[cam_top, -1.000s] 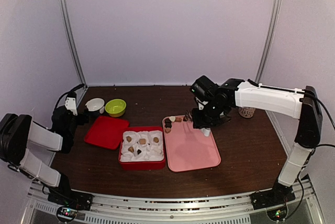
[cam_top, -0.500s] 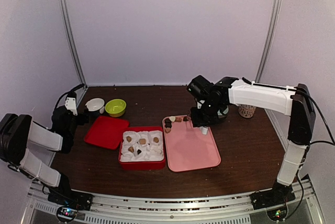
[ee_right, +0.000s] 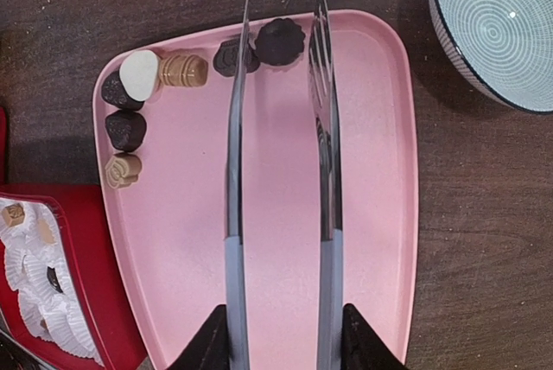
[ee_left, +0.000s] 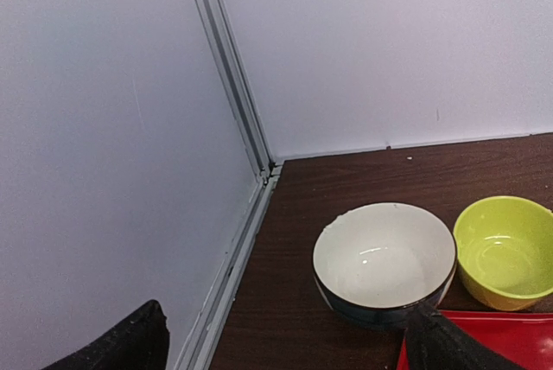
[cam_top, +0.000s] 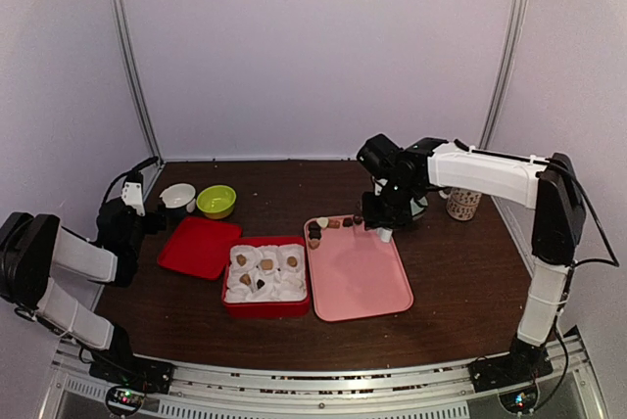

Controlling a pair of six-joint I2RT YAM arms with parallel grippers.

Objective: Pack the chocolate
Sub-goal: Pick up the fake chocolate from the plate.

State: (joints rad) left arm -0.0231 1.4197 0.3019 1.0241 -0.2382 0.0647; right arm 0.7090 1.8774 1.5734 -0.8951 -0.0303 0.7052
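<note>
Several small chocolates, light brown, dark and one cream, lie along the far-left rim of the pink tray. My right gripper is part open around long metal tongs, whose open tips hover over the tray on either side of a dark round chocolate. The red box of white paper cups holds several chocolates. From above, the right gripper is over the tray's far end. My left gripper is open and empty at the far left, just short of the bowls.
A white bowl and a green bowl stand at the back left. A red lid lies left of the box. A patterned bowl and a cup stand right of the tray.
My right arm has shifted the tongs a little towards the tray's far edge. The left arm has not moved.
</note>
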